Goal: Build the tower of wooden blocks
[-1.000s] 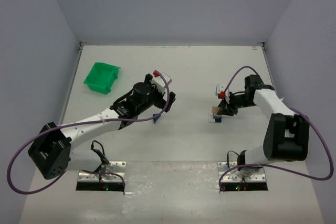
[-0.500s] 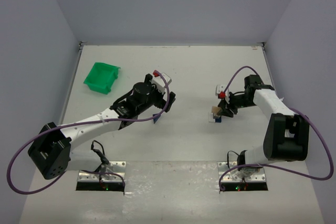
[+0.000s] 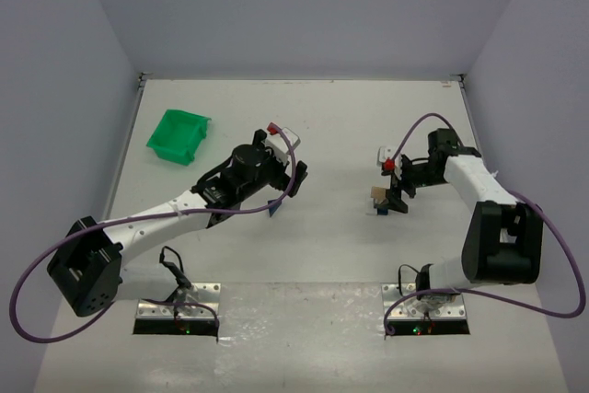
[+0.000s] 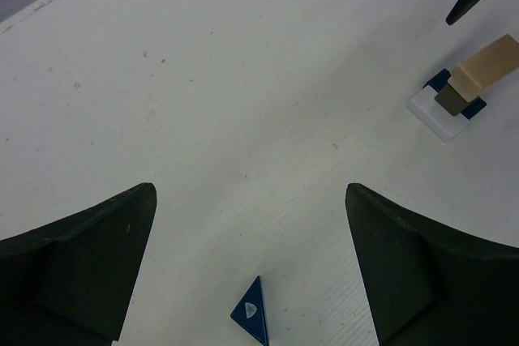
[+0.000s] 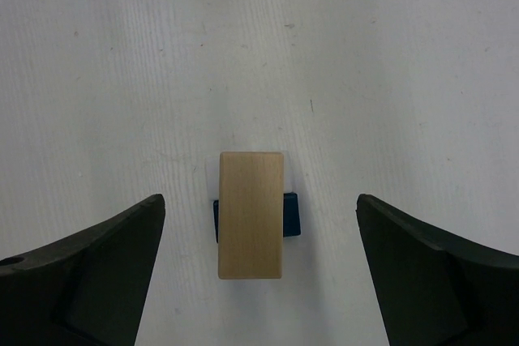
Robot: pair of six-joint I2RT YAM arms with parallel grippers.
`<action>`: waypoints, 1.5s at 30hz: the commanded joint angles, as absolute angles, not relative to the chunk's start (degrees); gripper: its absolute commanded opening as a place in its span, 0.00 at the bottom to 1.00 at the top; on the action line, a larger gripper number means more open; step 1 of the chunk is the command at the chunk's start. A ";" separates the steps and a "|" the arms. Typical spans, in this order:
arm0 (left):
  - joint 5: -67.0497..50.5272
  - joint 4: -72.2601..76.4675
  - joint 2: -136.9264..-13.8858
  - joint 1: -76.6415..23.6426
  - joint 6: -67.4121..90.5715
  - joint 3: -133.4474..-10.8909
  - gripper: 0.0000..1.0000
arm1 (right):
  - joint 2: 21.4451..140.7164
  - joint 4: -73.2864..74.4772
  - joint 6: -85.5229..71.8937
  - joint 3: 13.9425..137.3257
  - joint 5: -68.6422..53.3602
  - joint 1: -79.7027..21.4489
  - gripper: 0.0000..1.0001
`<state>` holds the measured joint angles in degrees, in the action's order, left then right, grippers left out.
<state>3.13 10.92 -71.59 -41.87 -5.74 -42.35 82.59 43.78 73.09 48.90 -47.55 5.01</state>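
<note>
The wood block tower stands right of centre. In the right wrist view it is a tan block lying on top, a blue block under it and a white base. My right gripper is open, its jaws wide apart on either side of the stack and clear of it; from above this right gripper sits just right of the tower. A blue triangular wedge lies flat on the table below my open left gripper, untouched. The left wrist view also shows the tower with a dark grey block.
A green plastic bin sits at the far left of the table. Grey walls close in the table on three sides. Purple cables loop off both arms.
My right gripper has opened wide, letting go of the tan block, which stays on the stack. The left arm has barely moved.
</note>
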 commanded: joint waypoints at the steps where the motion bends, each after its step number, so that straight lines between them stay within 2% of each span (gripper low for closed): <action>1: 2.38 13.45 -69.35 -42.19 -5.21 -42.83 1.00 | 79.12 43.48 73.36 51.39 -49.86 4.10 0.99; 5: 3.90 13.32 -68.96 -42.19 -3.22 -42.84 1.00 | 76.84 43.56 73.86 51.86 -50.68 2.92 0.99; 8: 8.79 13.59 -67.98 -42.22 0.33 -42.28 1.00 | 73.40 37.81 70.42 50.91 -52.65 1.44 0.99; 13: 18.81 12.45 -64.96 -42.10 10.59 -40.27 1.00 | 69.28 23.60 54.24 51.19 -56.10 -0.87 0.99; 16: 24.88 7.27 -63.09 -42.18 18.54 -40.98 1.00 | 69.36 9.85 36.39 53.00 -56.68 -2.40 0.99; 20: 30.54 -5.21 -60.83 -42.10 30.58 -42.91 1.00 | 71.14 6.06 31.91 56.08 -55.48 -6.80 0.99; 24: 32.58 -10.92 -55.09 -42.10 39.60 -39.62 1.00 | 74.83 12.17 36.15 59.28 -53.06 -15.55 0.99; 26: 34.98 -12.29 -51.36 -42.10 42.11 -36.90 1.00 | 78.96 16.17 40.97 60.85 -48.37 -24.06 0.99; 30: 35.67 -12.92 -46.09 -42.10 45.79 -32.38 1.00 | 88.35 24.00 49.87 64.88 -44.60 -33.00 0.99; 34: 36.18 -12.80 -43.10 -42.10 49.95 -27.92 1.00 | 98.80 27.87 49.91 70.50 -42.43 -35.76 0.99; 45: 36.93 -13.00 -44.61 -42.10 49.04 -27.42 1.00 | 115.44 18.36 42.78 76.13 -40.92 -39.01 0.97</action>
<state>36.08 -14.64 -43.75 -41.93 48.75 -26.09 113.19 22.88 44.61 72.94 -41.89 -36.92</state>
